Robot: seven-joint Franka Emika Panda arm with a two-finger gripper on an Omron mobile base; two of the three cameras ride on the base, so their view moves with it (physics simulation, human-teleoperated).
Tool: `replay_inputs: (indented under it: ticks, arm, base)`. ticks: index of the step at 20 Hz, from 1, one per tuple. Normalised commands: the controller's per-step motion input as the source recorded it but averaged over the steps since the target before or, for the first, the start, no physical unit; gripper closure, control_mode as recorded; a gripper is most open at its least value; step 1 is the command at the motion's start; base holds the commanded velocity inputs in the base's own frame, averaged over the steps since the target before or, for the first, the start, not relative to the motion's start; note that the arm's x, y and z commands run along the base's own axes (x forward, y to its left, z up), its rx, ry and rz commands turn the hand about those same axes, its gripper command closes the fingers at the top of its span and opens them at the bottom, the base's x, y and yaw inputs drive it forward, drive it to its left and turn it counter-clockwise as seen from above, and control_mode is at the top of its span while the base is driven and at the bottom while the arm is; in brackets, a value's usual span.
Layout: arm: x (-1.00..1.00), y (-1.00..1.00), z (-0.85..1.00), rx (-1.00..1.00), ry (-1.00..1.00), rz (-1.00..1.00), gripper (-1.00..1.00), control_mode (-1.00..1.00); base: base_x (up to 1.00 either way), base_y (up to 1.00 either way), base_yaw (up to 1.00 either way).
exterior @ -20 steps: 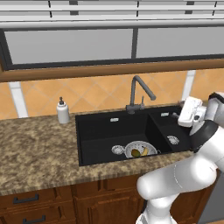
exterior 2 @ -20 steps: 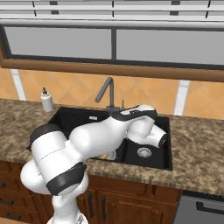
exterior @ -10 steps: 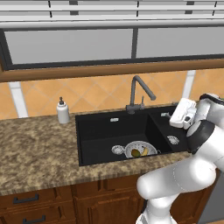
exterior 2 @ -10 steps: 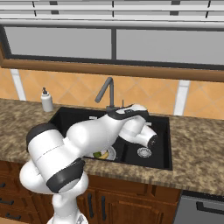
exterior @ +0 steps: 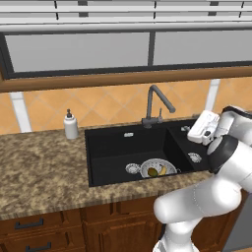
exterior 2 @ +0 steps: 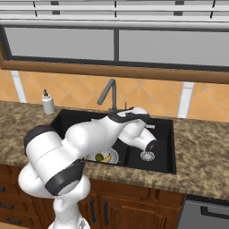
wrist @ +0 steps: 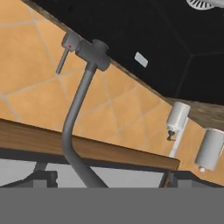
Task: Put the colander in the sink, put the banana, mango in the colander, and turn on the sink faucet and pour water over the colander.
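Observation:
The black sink (exterior: 123, 147) holds the white-grey colander (exterior: 170, 165) at its front, beside the round drain (exterior: 132, 168). In the colander lie the yellow banana (exterior: 163, 171) and the olive mango (exterior: 152, 172); from the right I see the banana (exterior 2: 106, 158) and mango (exterior 2: 98, 157) past my arm. The dark gooseneck sink faucet (exterior: 157, 101) stands behind the basin, with no water running from it. My gripper (exterior: 196, 130) hovers over the right basin, to the right of the faucet, open and holding nothing. The hand view faces the faucet (wrist: 76, 118) and its side lever (wrist: 64, 54).
A white soap dispenser (exterior: 71, 125) stands on the granite counter (exterior: 44, 167) left of the sink. A smaller right basin has its own drain (exterior: 194, 157). Tiled wall and a wooden window sill (exterior: 123, 78) rise behind the faucet.
My hand has moved a little to the left over the right basin, closer to the faucet. The colander and fruit have not moved.

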Motion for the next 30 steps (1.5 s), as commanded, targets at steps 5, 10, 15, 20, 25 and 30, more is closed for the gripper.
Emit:
replay_inputs:
  ticks: [5,10,15,20,25,30]
  arm:
    - [0.32,0.01,0.00,0.03,0.00,-0.04,-1.00,-1.00]
    - [0.30,0.13,-0.10,0.02,-0.01,-0.05,-1.00,-1.00]
    - [0.20,0.20,-0.20,0.06,-0.02,-0.02,-1.00,-1.00]
    - [0.30,0.20,-0.03,0.02,0.00,0.00,-1.00,-1.00]
    - [0.29,0.14,0.00,0.00,0.00,0.00,-1.00,-1.00]
    - [0.23,0.04,0.00,0.02,0.00,0.00,-1.00,-1.00]
  base:
    - [0.00,0.00,0.00]
    - [0.00,0.00,0.00]
    - [0.00,0.00,0.00]
    - [0.00,0.00,0.00]
    - [0.00,0.00,0.00]
    - [0.00,0.00,0.00]
